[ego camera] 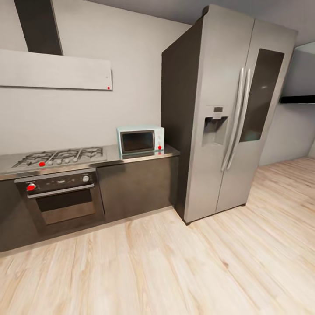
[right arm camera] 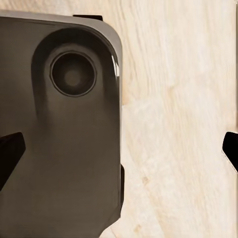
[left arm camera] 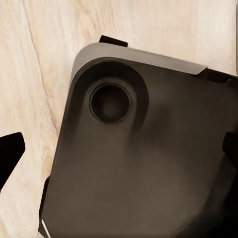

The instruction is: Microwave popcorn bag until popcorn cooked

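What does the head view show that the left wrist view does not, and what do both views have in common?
The head view shows the kitchen: the pale mint-blue boxy microwave with its door closed, standing on the glossy grey countertop beside the tall steel fridge, plus the steel gas hob above the black built-in oven. The left wrist view shows the robot's dark rounded base and the spread tips of the left end effector, holding nothing. Both show the light wooden floor.
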Motion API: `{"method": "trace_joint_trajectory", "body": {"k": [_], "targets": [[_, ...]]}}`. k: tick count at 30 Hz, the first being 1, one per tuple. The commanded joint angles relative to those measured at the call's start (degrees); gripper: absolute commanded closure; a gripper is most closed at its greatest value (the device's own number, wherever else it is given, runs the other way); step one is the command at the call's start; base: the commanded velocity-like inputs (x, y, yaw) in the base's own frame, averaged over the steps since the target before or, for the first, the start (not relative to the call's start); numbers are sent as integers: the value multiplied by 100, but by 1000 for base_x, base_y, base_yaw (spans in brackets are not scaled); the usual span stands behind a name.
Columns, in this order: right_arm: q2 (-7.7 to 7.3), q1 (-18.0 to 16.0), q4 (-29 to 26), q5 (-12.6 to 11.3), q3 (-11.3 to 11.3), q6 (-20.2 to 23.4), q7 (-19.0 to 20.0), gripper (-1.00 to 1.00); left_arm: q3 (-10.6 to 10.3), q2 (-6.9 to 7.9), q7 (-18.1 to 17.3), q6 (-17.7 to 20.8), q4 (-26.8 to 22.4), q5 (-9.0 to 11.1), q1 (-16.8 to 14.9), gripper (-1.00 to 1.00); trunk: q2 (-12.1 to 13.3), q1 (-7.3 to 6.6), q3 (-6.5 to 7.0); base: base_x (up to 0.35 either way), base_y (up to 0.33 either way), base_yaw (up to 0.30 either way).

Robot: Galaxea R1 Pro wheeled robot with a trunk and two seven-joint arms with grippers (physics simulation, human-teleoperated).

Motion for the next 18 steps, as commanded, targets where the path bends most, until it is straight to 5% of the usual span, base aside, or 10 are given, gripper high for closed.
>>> {"method": "trace_joint_trajectory", "body": {"k": [1, 18], "targets": [[-2, -1, 4, 9, 1, -22, -13, -100, 26, -1, 1, -11, -2, 7, -1, -100, -2, 3, -4, 323, 0, 0], [-12, -1, 4, 15, -16, -32, -13, -100, 26, -10, 1, 6, 7, 9, 1, -100, -2, 3, -4, 323, -2, 0]]}}
